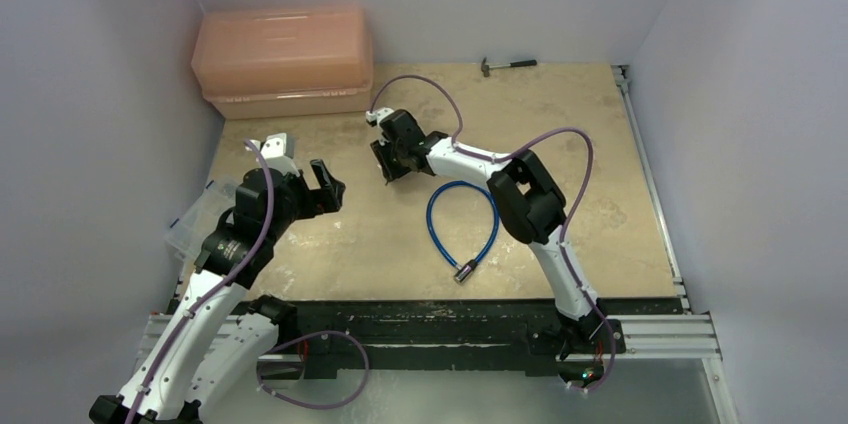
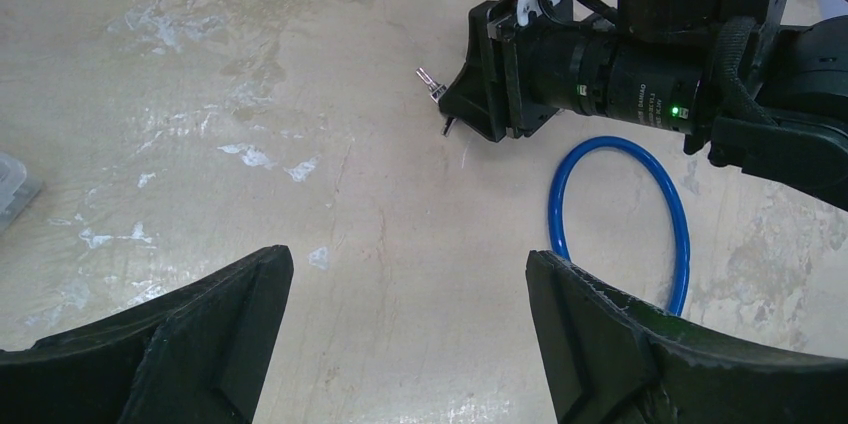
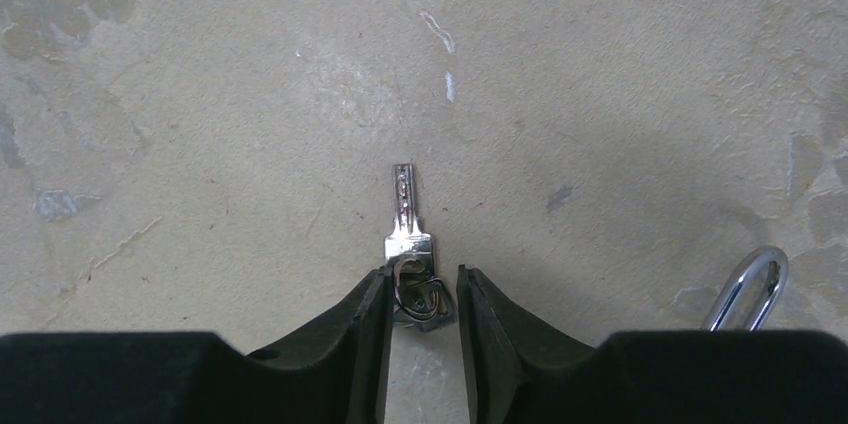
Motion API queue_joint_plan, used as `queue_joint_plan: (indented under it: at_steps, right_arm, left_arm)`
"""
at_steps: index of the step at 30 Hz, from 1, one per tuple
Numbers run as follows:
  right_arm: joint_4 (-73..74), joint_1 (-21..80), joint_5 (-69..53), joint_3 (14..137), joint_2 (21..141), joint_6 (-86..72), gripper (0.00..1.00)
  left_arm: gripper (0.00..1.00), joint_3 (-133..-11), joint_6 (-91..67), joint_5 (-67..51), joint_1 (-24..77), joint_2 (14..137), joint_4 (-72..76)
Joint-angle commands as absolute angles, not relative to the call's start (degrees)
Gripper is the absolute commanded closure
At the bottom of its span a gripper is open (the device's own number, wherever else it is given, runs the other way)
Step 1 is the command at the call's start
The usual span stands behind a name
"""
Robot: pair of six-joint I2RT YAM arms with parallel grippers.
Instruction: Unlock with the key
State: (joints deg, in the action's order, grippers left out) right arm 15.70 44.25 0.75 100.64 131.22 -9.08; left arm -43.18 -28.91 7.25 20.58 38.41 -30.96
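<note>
We see the right jaws closing on the key [image 3: 405, 214]. Its head and ring sit between the two black fingers [image 3: 350, 354], and the thin silvery blade juts toward 12 o'clock in the right wrist view, over the tan surface [image 1: 590, 154]. In the left wrist view the same key pokes out of the fingertips toward 9 o'clock, seemingly just clear of the surface. At about 4 o'clock from the key, by the lower edge of the right wrist view, a silvery shackle [image 3: 748, 289] curves into sight, its body hidden behind a finger. The left jaws are released, spread wide with nothing between them, above the surface. A blue cable [image 2: 556, 206] loops at 4 o'clock from the right jaws. In the top view an orange box [image 1: 283, 59] stands at 11 o'clock on the surface, and a hammer [image 1: 508, 64] lies at the far edge near 12 o'clock.
</note>
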Motion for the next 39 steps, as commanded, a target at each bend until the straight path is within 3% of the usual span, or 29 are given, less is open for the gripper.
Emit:
queue_joint_plan:
  at_steps: [1, 5, 8, 28, 39]
  right_arm:
    - [21.6, 44.9, 1.9, 102.5, 135.6, -8.3, 0.68]
    - [22.5, 45.3, 2.1, 103.2, 136.6, -8.1, 0.92]
    - [22.6, 45.3, 1.3, 102.5, 135.9, -8.0, 1.00]
    - [9.5, 45.5, -7.2, 75.6, 106.2, -14.8, 1.00]
    - [6.2, 45.8, -9.4, 63.9, 88.8, -19.1, 1.00]
  left_arm:
    - [0.07, -43.7, -27.8, 6.7, 20.0, 38.3, -29.2]
    - [0.07, -43.7, -27.8, 6.7, 20.0, 38.4, -29.2]
    - [0.07, -43.6, -27.7, 6.6, 20.0, 38.4, -29.2]
    - [0.06, -42.6, -27.8, 4.5, 19.9, 37.3, -27.0]
    - [0.11, -32.8, -50.2, -8.9, 20.0, 40.5, -12.4]
